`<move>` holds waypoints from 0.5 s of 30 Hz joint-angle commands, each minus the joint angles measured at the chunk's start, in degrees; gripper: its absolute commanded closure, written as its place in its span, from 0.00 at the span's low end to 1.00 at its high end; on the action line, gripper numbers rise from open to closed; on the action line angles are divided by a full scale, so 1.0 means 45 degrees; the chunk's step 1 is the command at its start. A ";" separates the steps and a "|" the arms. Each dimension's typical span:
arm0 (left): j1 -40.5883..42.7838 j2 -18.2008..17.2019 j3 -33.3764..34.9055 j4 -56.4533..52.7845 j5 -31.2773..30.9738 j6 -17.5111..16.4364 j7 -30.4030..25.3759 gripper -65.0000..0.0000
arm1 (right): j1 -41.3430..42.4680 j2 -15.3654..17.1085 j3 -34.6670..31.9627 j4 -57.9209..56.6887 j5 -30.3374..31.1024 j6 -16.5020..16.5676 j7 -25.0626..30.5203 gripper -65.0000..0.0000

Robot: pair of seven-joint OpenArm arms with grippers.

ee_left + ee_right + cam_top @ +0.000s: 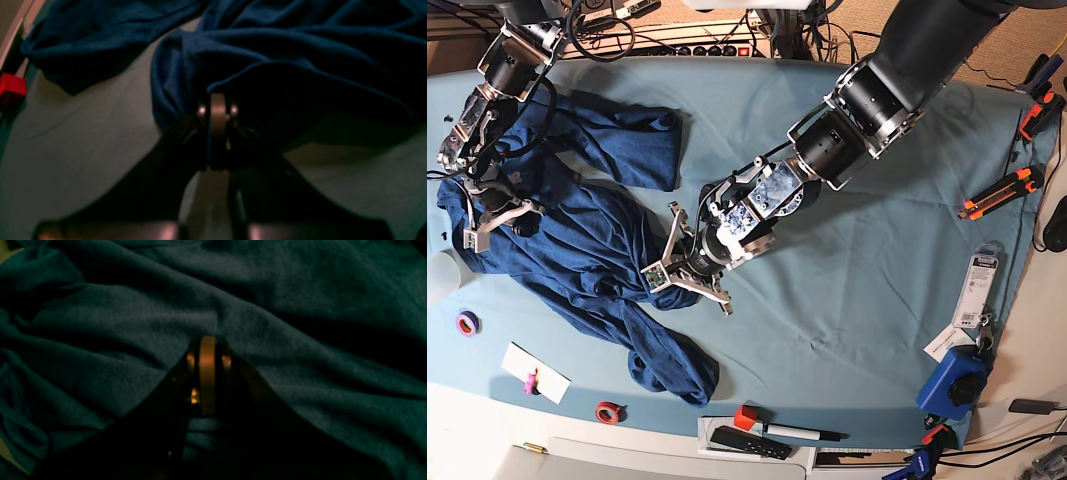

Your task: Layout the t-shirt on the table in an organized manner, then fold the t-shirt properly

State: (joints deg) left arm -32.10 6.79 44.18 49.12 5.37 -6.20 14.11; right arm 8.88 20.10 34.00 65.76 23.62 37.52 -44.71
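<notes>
The dark navy t-shirt (577, 240) lies crumpled on the left part of the teal table (877, 260), with one sleeve spread toward the back and a bunched end near the front. My left gripper (670, 270) is at the shirt's right edge; in the left wrist view it (217, 108) is shut on a gathered fold of the shirt (300, 50), low over the table (83, 133). My right gripper (482, 215) is at the shirt's far left edge; in the right wrist view it (207, 350) is shut, with shirt fabric (133, 323) creasing toward its tip.
Two tape rolls (467, 322) (607, 411) and a white card (535, 372) lie near the front left. A red cube (745, 417), a marker (802, 432) and a remote (747, 442) sit at the front edge. An orange cutter (999, 193) and blue tools (954, 385) lie at right.
</notes>
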 commanded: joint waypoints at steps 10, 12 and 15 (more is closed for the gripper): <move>-0.0374 -0.1005 -0.0049 0.2997 -0.2200 -0.1894 0.2356 1.00 | 0.0243 0.0296 0.0039 0.0223 0.0155 -0.0306 0.0398 0.96; -0.0374 -0.1511 -0.0049 0.4153 -0.2812 -0.2254 0.2856 1.00 | 0.0243 0.0296 0.0039 0.0219 0.0121 -0.0306 0.0423 0.96; -0.0350 -0.2346 -0.0049 0.5892 -0.3551 -0.2667 0.3453 1.00 | 0.0243 0.0296 0.0039 0.0219 0.0058 -0.0306 0.0427 0.96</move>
State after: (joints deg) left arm -32.08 -4.23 44.27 74.76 -10.46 -18.52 30.65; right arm 8.88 20.10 33.98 65.73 22.83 35.86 -44.07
